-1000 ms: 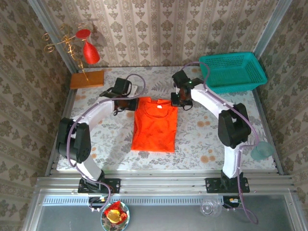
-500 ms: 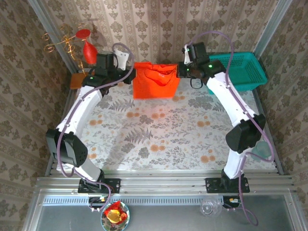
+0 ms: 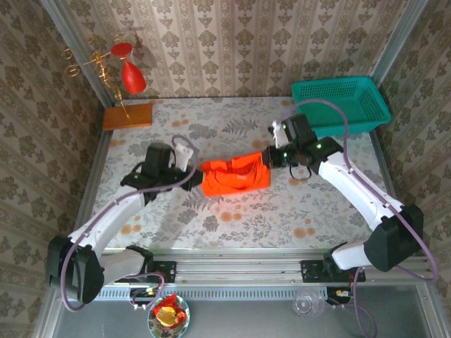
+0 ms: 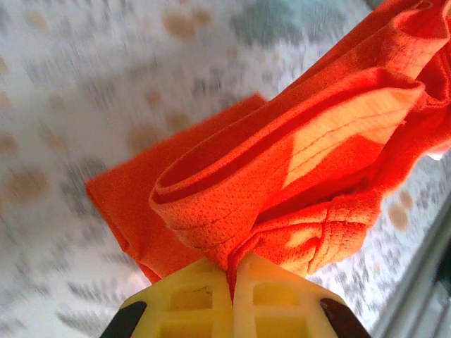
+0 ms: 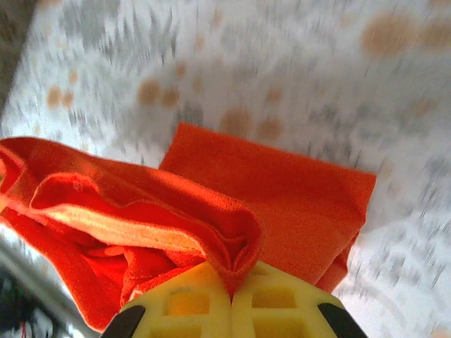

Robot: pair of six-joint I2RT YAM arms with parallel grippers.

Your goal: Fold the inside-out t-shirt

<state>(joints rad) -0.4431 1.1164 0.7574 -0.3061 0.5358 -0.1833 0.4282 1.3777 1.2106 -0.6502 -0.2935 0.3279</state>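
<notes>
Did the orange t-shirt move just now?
Yes. The t-shirt has come forward, toward the bottom of the top view: it was level with the teal basket, and now it is well in front of it.

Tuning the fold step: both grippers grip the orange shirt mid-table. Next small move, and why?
Probably lower both together, laying the pinched edge down. The left gripper and right gripper are shut on the t-shirt, which sags bunched between them and hangs below them in the air.
</notes>
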